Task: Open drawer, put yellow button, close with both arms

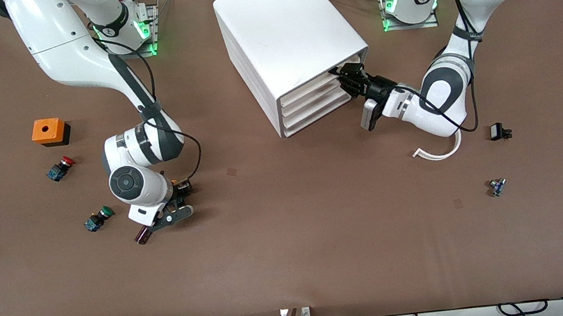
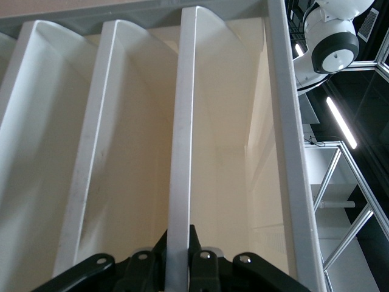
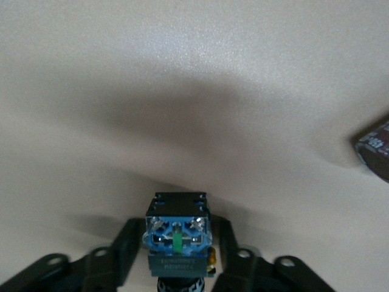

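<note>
Your left hand (image 1: 351,78) is in the upper middle of the front view. Its fingers (image 2: 203,258) are pressed onto the front lip of the top wide, shallow white plastic drawer (image 2: 180,152), at one corner of the big white box-shaped cabinet (image 1: 282,29).

That thin, smooth lip will likely flex and slip. Because the hold is at a corner, the drawer may skew on its runners, so pull straight and slowly.

Your right hand (image 1: 173,214) is low over the brown bench (image 1: 323,238), in the lower part of that view. It is about to pinch the small yellow button (image 3: 176,234) by its dark blue body, and only a sliver of yellow shows at the bottom of the right wrist view.

The button is probably light, rigid and hard. The flat sides of its body are the sound place to grip, because the rounded cap would roll out.
</note>
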